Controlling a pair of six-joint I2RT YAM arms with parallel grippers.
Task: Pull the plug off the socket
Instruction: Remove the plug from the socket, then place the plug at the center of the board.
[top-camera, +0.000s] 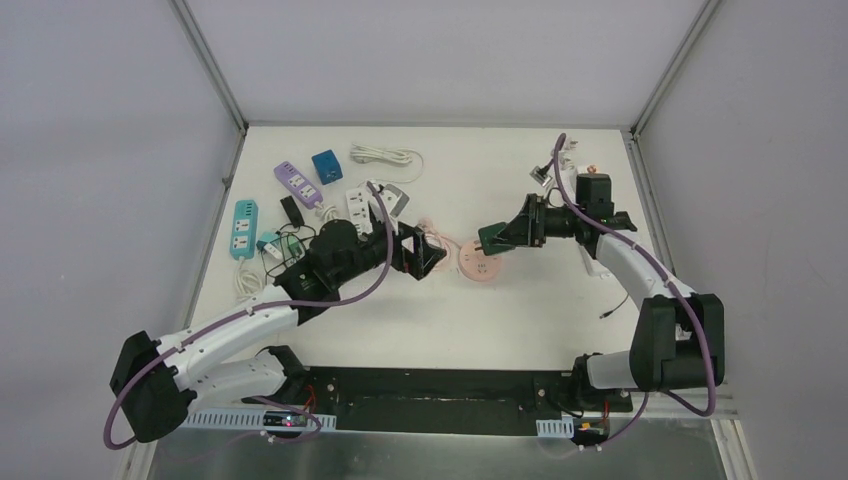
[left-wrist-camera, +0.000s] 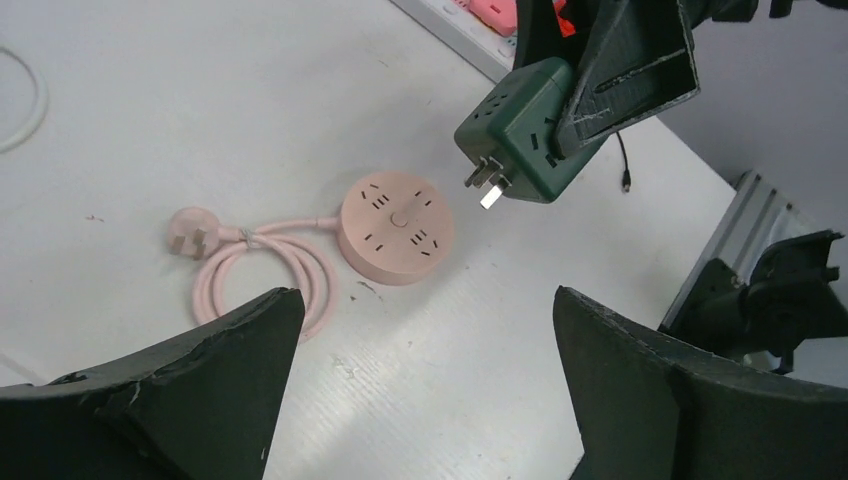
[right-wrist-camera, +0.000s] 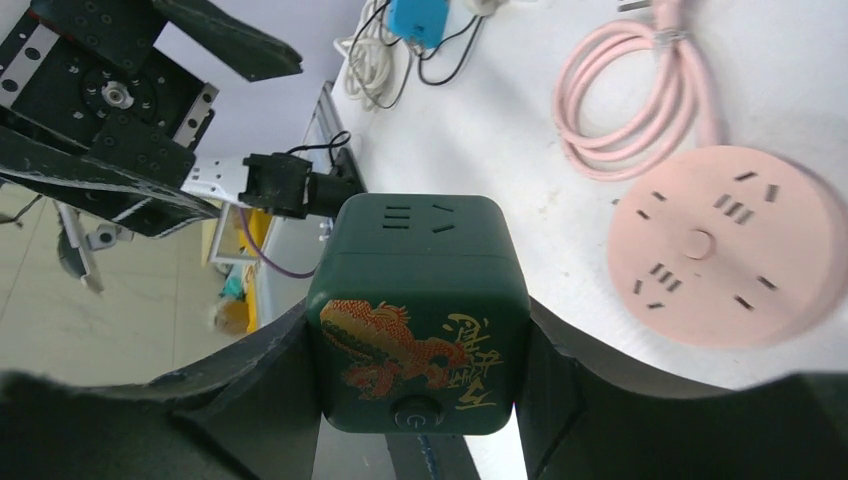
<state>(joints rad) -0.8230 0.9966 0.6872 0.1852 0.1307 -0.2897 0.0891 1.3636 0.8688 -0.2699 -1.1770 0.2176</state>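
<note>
A white counter fills a booth of plain grey walls, with spare power strips clustered at its far left. Near the middle lies a round pink socket, its cord looped beside it. The right claw pinches the green plug by two sides and holds it in the air, clear of the socket. The left claw is spread wide around nothing. The left wrist and top external views show the plug's bare prongs. Only the right wrist view shows its dragon print and button.
</note>
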